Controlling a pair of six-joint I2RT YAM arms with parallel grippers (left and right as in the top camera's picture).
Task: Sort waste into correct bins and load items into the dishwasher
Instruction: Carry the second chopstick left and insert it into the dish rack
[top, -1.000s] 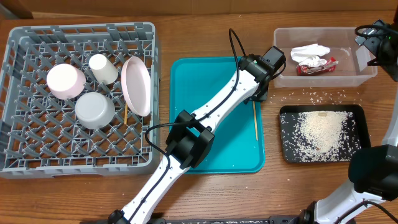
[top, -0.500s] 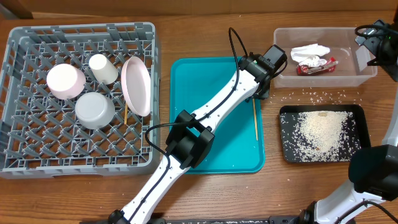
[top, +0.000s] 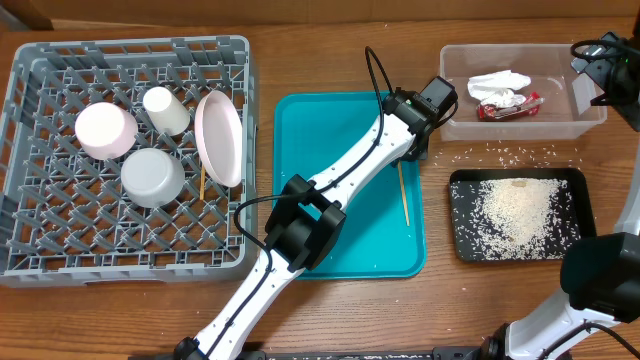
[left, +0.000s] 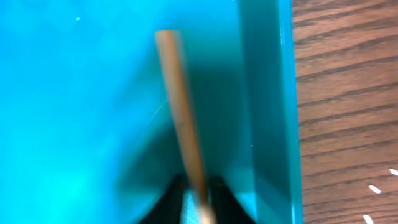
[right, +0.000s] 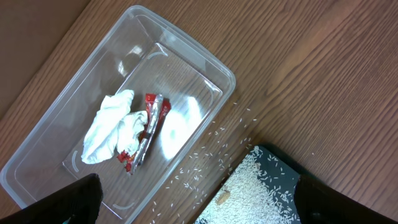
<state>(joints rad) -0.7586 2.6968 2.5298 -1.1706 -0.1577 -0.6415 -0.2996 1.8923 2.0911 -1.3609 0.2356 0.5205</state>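
- Now pinching a wooden chopstick (left: 180, 106) between the tips of the left gripper (left: 200, 200), jaws pressing together after standing half spread a second ago.
- Nudging it off the right rim of the teal tray (top: 330, 130), slightly askew now.
- Signalling a likely lift and carry to the grey dish rack (top: 130, 45), already holding the plate (top: 220, 138) and the other chopstick (top: 203, 182).
- Holding the right gripper (right: 196, 202) spread wide, empty, above the clear tub (right: 180, 81) with napkin (right: 112, 127) and red wrapper (right: 146, 134) inside.
- Leaving stray rice grains (top: 500, 153) on the table (top: 450, 300) beside the black tray (top: 460, 215).
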